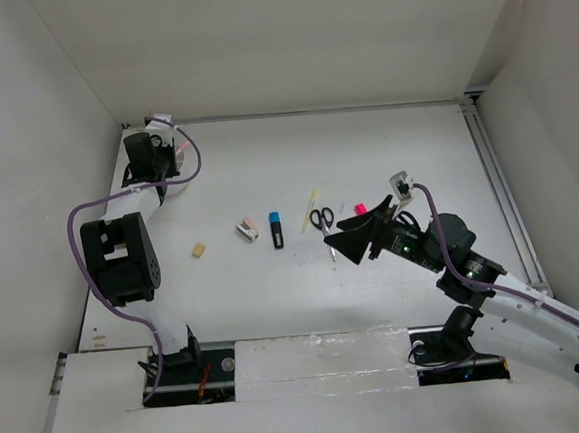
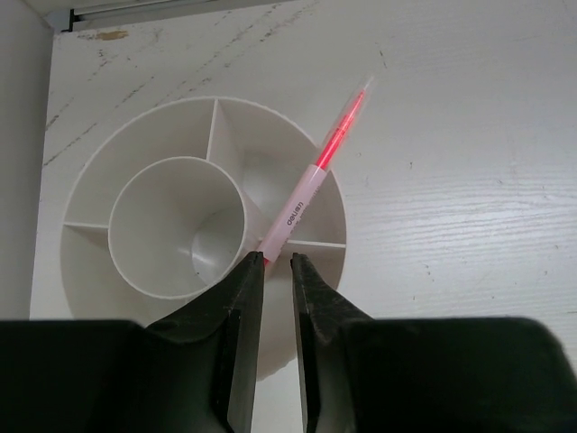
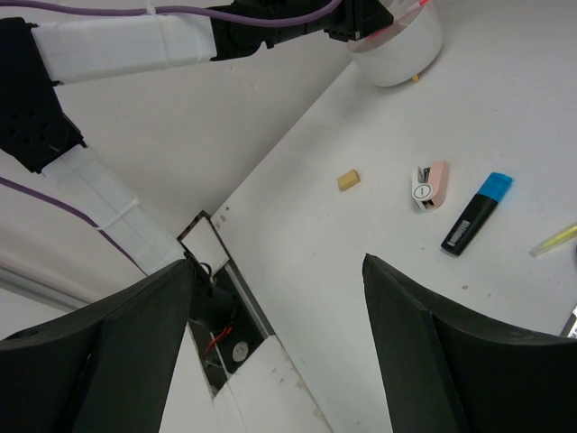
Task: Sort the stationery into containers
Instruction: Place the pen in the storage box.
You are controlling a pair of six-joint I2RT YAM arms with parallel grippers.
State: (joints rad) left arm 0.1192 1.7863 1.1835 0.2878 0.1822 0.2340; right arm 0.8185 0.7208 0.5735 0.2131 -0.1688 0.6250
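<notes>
The white divided cup (image 2: pixel 99 180) stands at the table's back left, also in the right wrist view as the cup (image 3: pixel 401 50). A pink pen (image 2: pixel 311 176) leans in an outer compartment, its top past the rim. My left gripper (image 2: pixel 278 257) hangs over the cup (image 1: pixel 154 157), open by a narrow gap; the pen's lower end touches only the left fingertip. On the table lie a tan eraser (image 1: pixel 199 250), a white-pink piece (image 1: pixel 247 229), a blue-capped marker (image 1: pixel 277 230), a pale-yellow stick (image 1: pixel 312 207), scissors (image 1: pixel 321 218) and a pink-capped marker (image 1: pixel 360 209). My right gripper (image 1: pixel 340 248) is wide open above the scissors, holding nothing.
White walls close in the table on the left, back and right. A rail (image 1: pixel 503 190) runs along the right side. The cup sits close to the back-left corner. At the near edge, a gap in the boards (image 3: pixel 212 311) shows the left arm's base.
</notes>
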